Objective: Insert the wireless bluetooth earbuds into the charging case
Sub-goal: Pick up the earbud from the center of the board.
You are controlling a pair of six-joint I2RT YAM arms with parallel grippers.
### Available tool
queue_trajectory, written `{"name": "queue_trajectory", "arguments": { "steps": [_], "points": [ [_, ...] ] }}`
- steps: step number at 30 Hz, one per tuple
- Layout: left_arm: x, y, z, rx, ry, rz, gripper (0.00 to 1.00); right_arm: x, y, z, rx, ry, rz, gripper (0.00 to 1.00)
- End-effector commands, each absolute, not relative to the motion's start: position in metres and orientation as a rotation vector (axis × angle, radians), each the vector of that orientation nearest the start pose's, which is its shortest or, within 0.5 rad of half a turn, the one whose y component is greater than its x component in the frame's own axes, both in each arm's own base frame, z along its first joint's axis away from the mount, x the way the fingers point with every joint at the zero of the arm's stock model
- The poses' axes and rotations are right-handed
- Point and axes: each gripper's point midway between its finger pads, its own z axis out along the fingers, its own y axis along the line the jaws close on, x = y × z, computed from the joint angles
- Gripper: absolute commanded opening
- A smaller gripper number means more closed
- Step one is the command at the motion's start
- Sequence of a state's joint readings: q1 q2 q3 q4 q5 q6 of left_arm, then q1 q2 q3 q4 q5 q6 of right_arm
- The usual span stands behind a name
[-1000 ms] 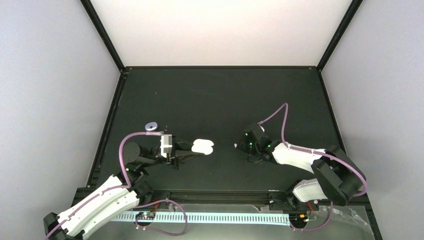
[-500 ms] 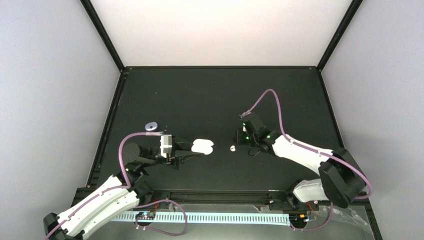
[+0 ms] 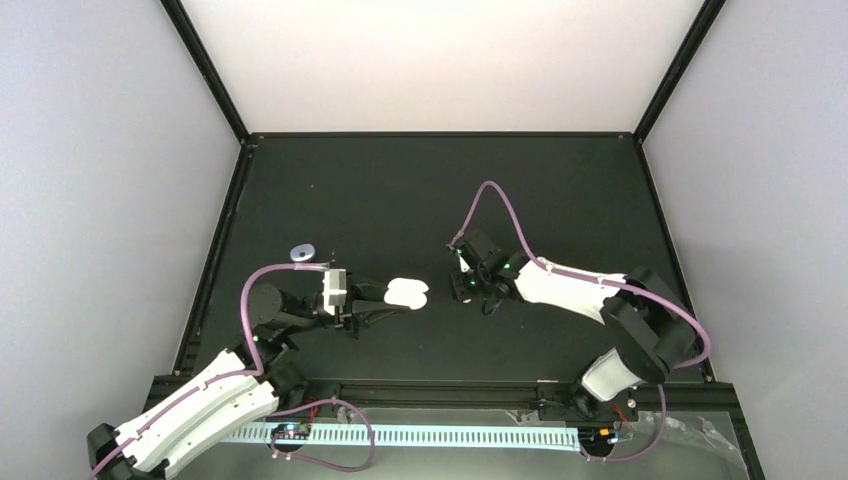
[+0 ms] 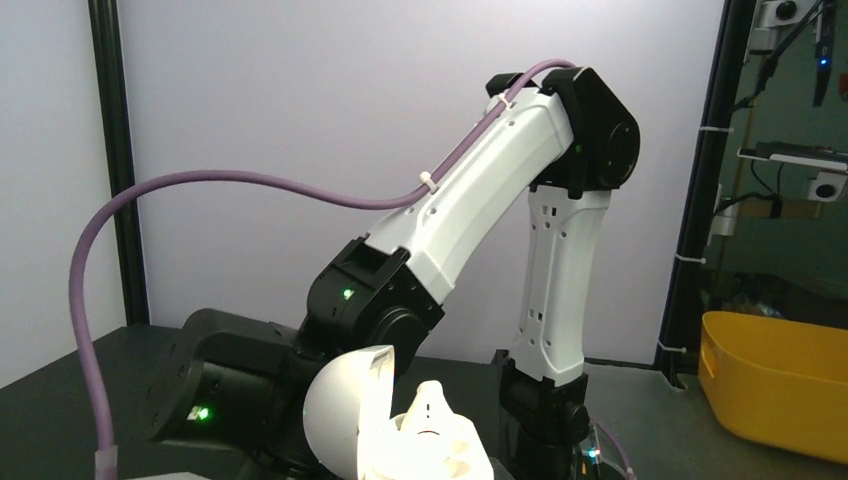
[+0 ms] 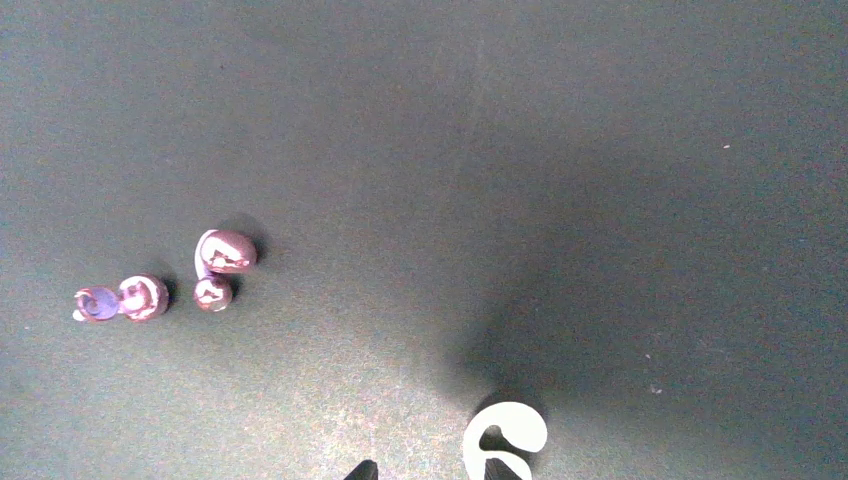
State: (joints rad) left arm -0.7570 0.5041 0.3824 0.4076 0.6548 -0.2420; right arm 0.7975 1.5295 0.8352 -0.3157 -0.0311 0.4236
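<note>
The charging case (image 3: 408, 292) is white and lies open in my left gripper (image 3: 392, 296), whose black fingers are shut on its near end. The left wrist view shows its domed lid (image 4: 345, 420) raised, and one white earbud (image 4: 432, 405) stands in the bright base. The second earbud (image 5: 505, 433), a white curl, lies on the dark mat. My right gripper (image 5: 430, 470) is open just above it, with the right fingertip (image 5: 497, 468) at the bud's hollow and the left fingertip well apart. From above, the right gripper (image 3: 466, 288) hides this bud, just right of the case.
Two small shiny pinkish-purple pieces (image 5: 225, 255) (image 5: 120, 300) lie on the mat, left of the right gripper. A small lavender disc (image 3: 302, 253) sits behind the left wrist. The right arm (image 4: 480, 200) stands beyond the case. A yellow bin (image 4: 775, 385) sits beyond the table.
My right arm has swung left toward the case, over the spot where the loose earbud lay. Its jaws have opened a little. The left arm and the case have stayed still.
</note>
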Motion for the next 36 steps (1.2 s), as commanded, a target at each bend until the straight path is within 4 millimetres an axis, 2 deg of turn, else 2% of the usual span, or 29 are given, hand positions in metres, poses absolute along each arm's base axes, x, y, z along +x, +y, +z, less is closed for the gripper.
{"name": "queue_trajectory", "arguments": {
  "steps": [1, 6, 15, 26, 36],
  "points": [
    [0.1, -0.238, 0.343, 0.917, 1.09, -1.226, 0.02, 0.255, 0.276, 0.059, -0.543, 2.609, 0.487, 0.27],
    [0.1, -0.238, 0.343, 0.915, 1.088, -1.226, 0.01, 0.26, 0.273, 0.052, -0.539, 2.622, 0.435, 0.27],
    [0.1, -0.238, 0.343, 0.915, 1.091, -1.224, 0.02, 0.257, 0.264, 0.037, -0.542, 2.657, 0.372, 0.27],
    [0.1, -0.238, 0.343, 0.915, 1.089, -1.223, 0.02, 0.258, 0.242, 0.036, -0.513, 2.647, 0.245, 0.26],
    [0.1, -0.238, 0.343, 0.917, 1.091, -1.225, 0.02, 0.261, 0.238, 0.038, -0.499, 2.633, 0.215, 0.15]
  ]
}}
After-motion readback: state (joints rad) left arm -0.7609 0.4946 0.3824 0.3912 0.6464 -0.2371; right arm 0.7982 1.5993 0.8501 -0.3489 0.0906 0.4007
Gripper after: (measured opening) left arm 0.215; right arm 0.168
